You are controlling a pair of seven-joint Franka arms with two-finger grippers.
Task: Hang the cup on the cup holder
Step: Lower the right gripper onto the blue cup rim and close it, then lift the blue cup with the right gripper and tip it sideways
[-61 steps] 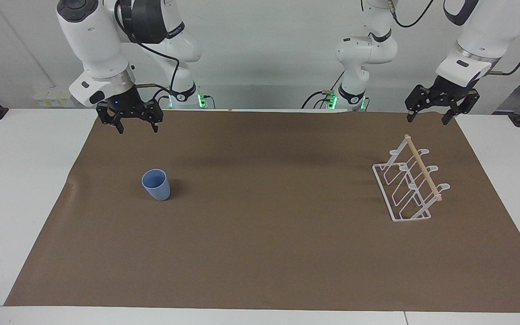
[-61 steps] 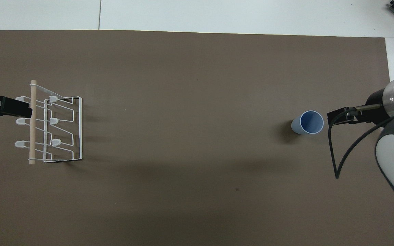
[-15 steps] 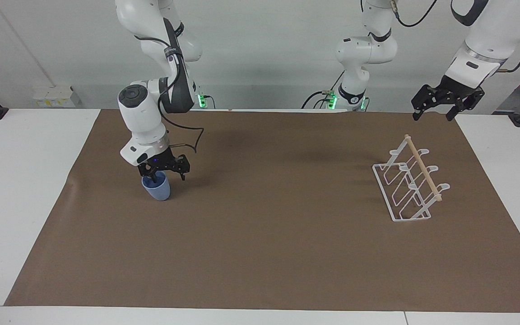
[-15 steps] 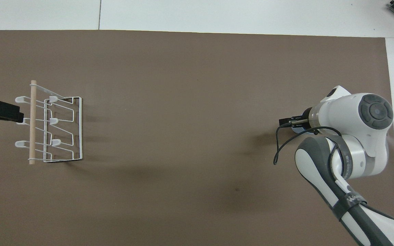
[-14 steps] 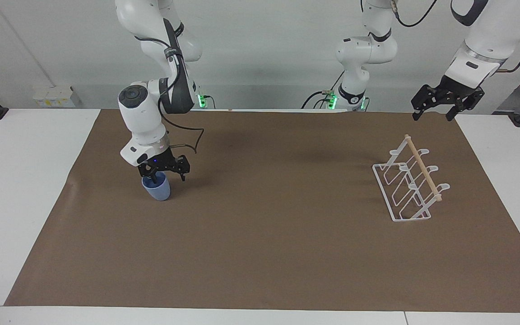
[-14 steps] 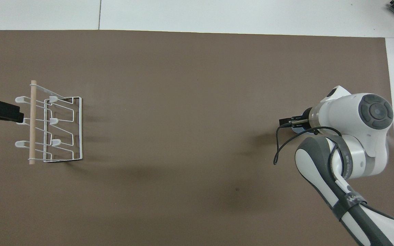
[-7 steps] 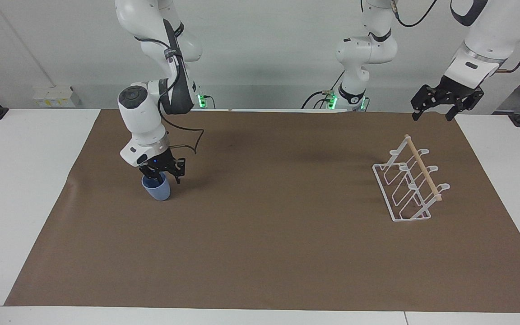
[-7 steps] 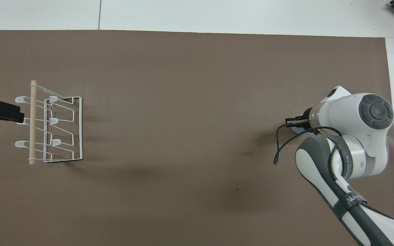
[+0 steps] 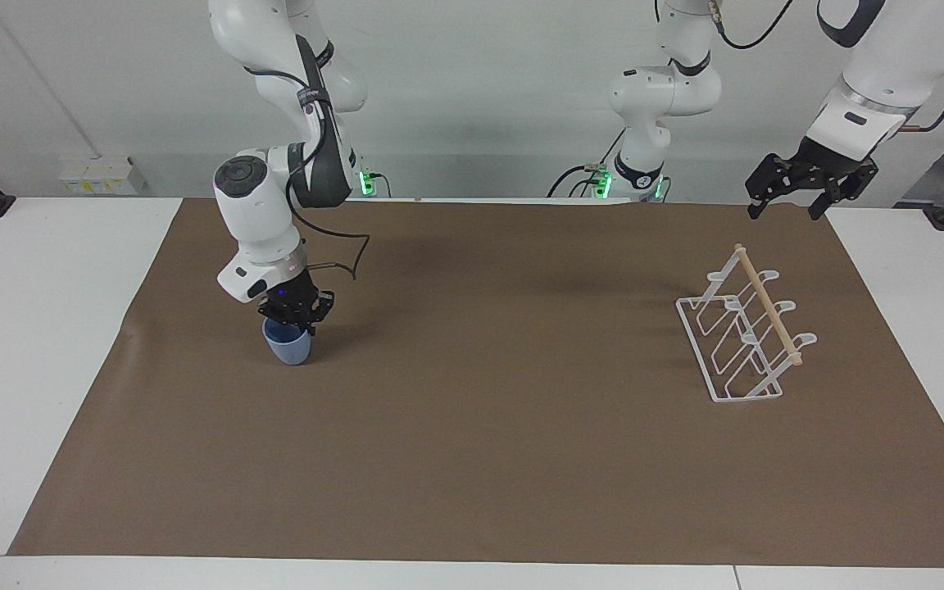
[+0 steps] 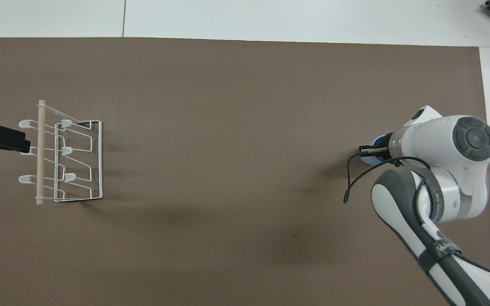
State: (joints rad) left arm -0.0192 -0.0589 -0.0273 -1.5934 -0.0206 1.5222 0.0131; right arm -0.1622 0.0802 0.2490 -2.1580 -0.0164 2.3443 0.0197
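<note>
- Cup, a small light-blue plastic tumbler with no handle, stands upright on the brown paper mat toward the right arm's end of the table, well apart from the white wire cup holder.
- Right gripper is down at the cup's rim, its fingers pinched closed on the rim wall on the side facing the cup holder.
- Seen from overhead, the right arm's white wrist covers most of the cup; only a blue sliver shows.
- White wire cup holder with slanted looped prongs and a light wooden dowel along its top sits on the mat toward the left arm's end, with no cup on it.
- Left gripper waits in the air over the mat's edge beside the cup holder, fingers spread apart and holding nothing.
</note>
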